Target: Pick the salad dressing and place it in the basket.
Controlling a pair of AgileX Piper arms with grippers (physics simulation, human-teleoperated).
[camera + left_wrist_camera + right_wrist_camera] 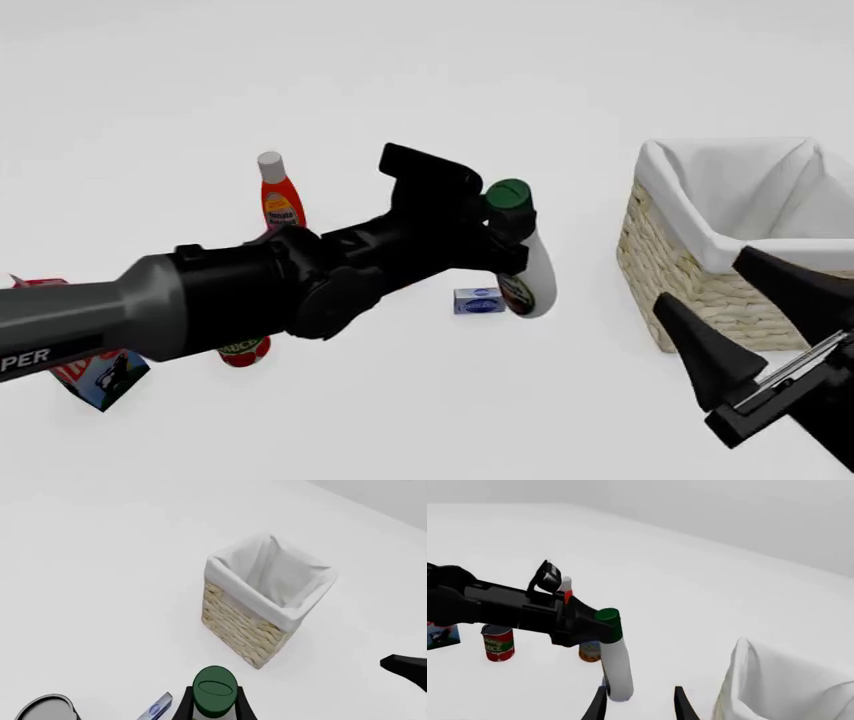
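Note:
The salad dressing [529, 277], a white bottle with a dark green cap [215, 684], hangs tilted above the table. My left gripper [503, 232] is shut on its neck just below the cap. The wicker basket [683, 262] with its white cloth lining [270, 575] stands to the right of the bottle, apart from it. My right gripper [750, 322] hovers open and empty in front of the basket's near corner. In the right wrist view the held salad dressing [617, 670] sits beyond the open right fingertips [683, 706], beside the basket lining [774, 685].
A red bottle [278, 197] with a white cap stands behind the left arm. A red can [243, 350], a carton [102, 377] and a small blue box [478, 300] are on the table below the arm. An orange can [589, 651] stands further back.

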